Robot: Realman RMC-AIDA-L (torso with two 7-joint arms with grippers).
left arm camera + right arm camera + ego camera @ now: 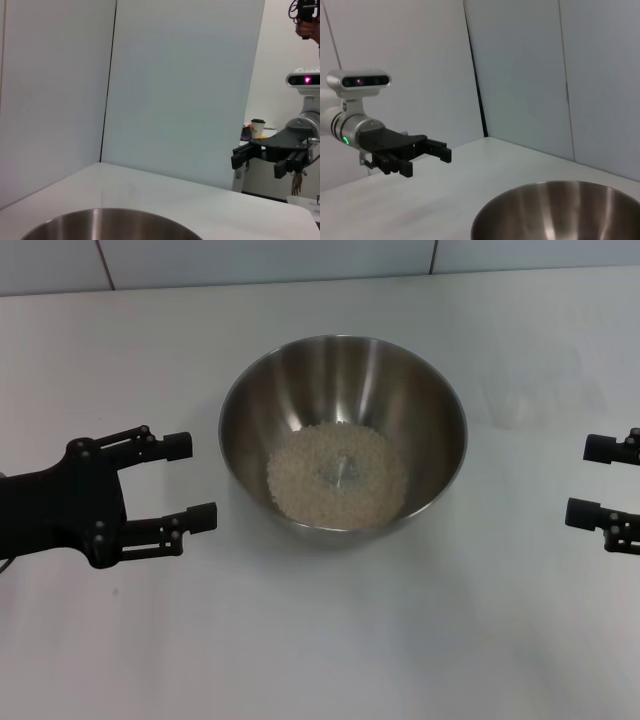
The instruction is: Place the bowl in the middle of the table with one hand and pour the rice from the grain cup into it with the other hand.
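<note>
- My left pincer (190, 480) hangs beside the bowl (342, 430), on its left, fingers spread apart and holding nothing; it is near the rim but not touching it.
- My right pincer (592, 480) sits well off to the bowl's other side, at the edge of the head view, its fingers likewise apart and empty.
- The bowl stands upright about mid-table (480, 640), and the rice (336, 475) lies inside it as a pale heap across the bottom.
- The grain cup (545, 390) I can only guess at: a faint clear shape on the table behind and to the right of the bowl. I cannot say for certain whether it stands upright or is empty.
- By my reading the pour is done, and only drawing back is left.
- The risk: my left fingers are close to the steel wall, so a careless swing inward could knock or slide the bowl off centre.
- The other risk: my right arm could clip that nearly invisible cup and tip it over.
</note>
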